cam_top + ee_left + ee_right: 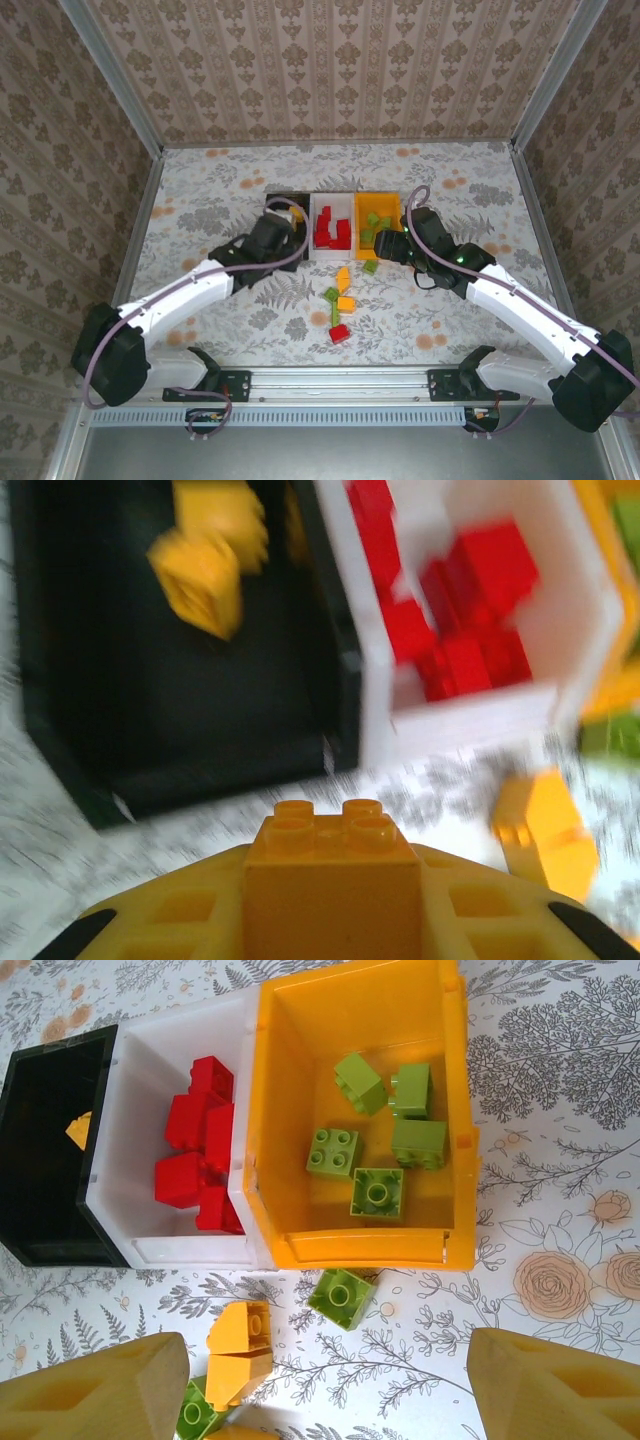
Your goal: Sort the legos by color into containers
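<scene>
Though small, orange brick (330, 880) between jaws.

Three bins (350, 1248); perhaps twenty bricks (377, 1195).

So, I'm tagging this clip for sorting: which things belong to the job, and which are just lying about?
Job: black bin, white bin, orange bin; loose bricks before them; yellow brick in the left tool.
Just there: flowered table, papered walls, metal rail.
</scene>
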You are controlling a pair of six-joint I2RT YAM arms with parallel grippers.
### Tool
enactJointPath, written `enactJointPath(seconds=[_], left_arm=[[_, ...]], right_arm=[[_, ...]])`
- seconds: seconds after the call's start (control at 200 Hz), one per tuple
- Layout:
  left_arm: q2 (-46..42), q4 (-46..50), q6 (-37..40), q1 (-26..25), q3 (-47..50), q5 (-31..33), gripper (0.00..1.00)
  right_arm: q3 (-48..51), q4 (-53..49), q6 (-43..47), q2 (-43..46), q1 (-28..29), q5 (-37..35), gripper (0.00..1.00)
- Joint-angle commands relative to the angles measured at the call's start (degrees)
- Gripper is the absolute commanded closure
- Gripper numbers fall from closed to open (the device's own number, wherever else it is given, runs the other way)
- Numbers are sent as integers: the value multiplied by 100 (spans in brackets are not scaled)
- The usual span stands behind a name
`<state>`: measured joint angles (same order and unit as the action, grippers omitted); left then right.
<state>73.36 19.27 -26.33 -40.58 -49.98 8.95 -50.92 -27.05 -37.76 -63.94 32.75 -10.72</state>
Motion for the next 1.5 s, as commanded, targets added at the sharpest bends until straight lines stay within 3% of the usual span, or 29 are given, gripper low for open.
enactJointPath(seconds=[0.0, 0.225, 0.435, 0.695, 1.08, 1.495], left_arm=[[407, 184, 368, 389, -410, 196, 70], [1696, -158, 460, 649, -1119, 484, 67], [2055, -219, 355, 634, -1524, 298, 33], [639, -406, 11, 278, -1028, -102, 0], [-1784, -2, -781, -308, 801, 193, 0], [-2753, 452, -1225, -318, 1596, 353, 0]], right_arm=[[164, 65, -69, 31, -49, -44, 25], [275, 26, -108, 65, -85, -22, 25], [428, 63, -65, 98, -85, 228, 24], [385, 525, -156, -762, 474, 453, 23], [-545, 695, -525, -2683, 1432, -8, 24], [-965, 243, -715, -3691, 1637, -351, 37]])
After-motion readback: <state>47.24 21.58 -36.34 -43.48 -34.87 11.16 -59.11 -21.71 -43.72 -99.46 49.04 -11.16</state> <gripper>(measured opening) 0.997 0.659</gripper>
